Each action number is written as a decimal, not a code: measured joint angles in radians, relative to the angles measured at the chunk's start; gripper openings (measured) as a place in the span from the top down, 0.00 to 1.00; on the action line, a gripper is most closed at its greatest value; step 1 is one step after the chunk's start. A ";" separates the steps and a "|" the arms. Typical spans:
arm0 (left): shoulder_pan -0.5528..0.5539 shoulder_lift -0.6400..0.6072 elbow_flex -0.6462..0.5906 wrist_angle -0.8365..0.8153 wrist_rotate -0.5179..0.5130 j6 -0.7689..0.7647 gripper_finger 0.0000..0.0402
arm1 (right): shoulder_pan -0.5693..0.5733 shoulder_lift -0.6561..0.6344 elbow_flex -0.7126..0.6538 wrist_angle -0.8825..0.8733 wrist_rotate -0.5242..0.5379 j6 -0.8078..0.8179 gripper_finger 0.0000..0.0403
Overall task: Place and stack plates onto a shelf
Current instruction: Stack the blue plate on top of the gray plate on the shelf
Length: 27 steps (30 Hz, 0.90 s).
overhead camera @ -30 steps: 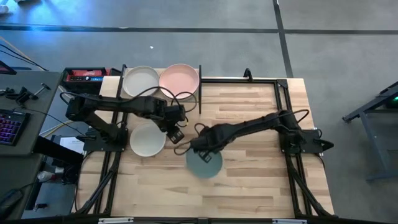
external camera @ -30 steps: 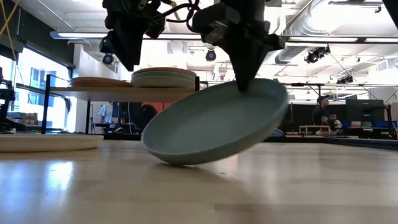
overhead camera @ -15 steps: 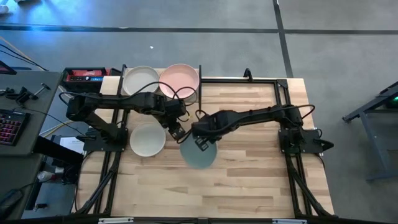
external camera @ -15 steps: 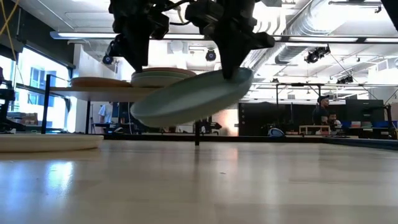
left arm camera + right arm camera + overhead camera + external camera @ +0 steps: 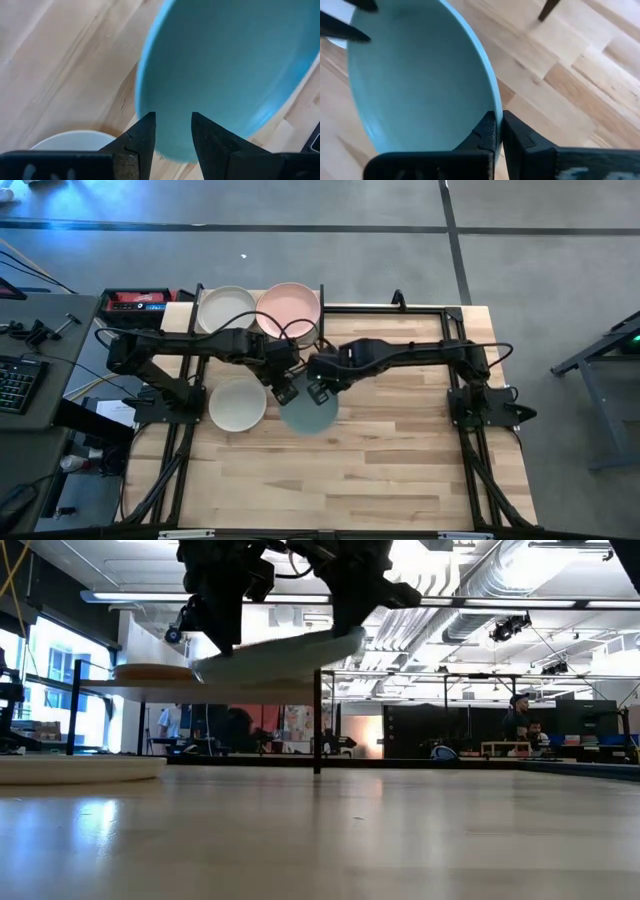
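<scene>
Above the bench, my right hand is clamped on the teal plate's rim, just short of the shelf; my left hand waits beside it, fingers apart.

free: tabletop right half | blocked: left hand beside teal plate

From above, both arms cover much of the pale blue plate. At surface height, that plate hides the stack on the shelf, and the pincers run off the top edge. The white plate is cut off in the left wrist view.
</scene>
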 joint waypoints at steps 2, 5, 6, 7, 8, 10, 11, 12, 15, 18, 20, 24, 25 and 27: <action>0.000 0.000 0.000 0.000 0.000 0.000 0.71 | 0.000 0.000 0.024 -0.006 0.006 -0.011 1.00; 0.000 0.000 0.000 0.002 0.000 0.000 0.71 | 0.000 0.000 0.050 -0.014 0.006 -0.017 1.00; 0.000 0.000 0.000 0.002 0.000 -0.002 0.71 | 0.000 0.000 0.055 -0.015 0.006 -0.019 1.00; 0.000 0.000 0.000 0.003 0.000 -0.003 0.71 | 0.000 0.000 0.061 -0.020 0.005 -0.019 1.00; 0.000 0.000 0.000 0.004 0.000 -0.003 0.71 | 0.000 0.000 0.066 -0.026 0.005 -0.019 1.00; 0.000 0.000 0.000 0.006 -0.001 -0.003 0.71 | 0.000 0.000 0.066 -0.043 0.005 -0.017 1.00; 0.000 0.000 0.000 0.008 -0.004 -0.003 0.71 | 0.000 0.000 0.066 -0.055 0.005 -0.013 1.00; 0.000 0.000 0.000 0.010 -0.007 0.003 0.71 | -0.003 0.000 0.066 -0.069 0.005 -0.008 1.00; 0.010 0.000 0.000 0.019 -0.010 0.023 0.71 | -0.013 0.003 0.066 -0.099 0.002 0.003 1.00; 0.030 0.000 0.000 0.022 -0.012 0.024 0.71 | -0.025 0.004 0.066 -0.116 -0.006 0.003 1.00; 0.043 0.000 0.000 0.017 -0.013 0.027 0.71 | -0.032 0.004 0.066 -0.126 -0.020 0.003 1.00; 0.062 0.000 0.000 0.008 -0.017 0.034 0.71 | -0.031 0.004 0.066 -0.125 -0.041 0.000 1.00; 0.067 0.000 0.000 0.007 -0.017 0.034 0.71 | -0.029 0.004 0.066 -0.126 -0.043 0.000 1.00; 0.073 0.000 0.000 0.008 -0.012 0.034 0.71 | -0.024 0.004 0.066 -0.124 -0.035 0.000 1.00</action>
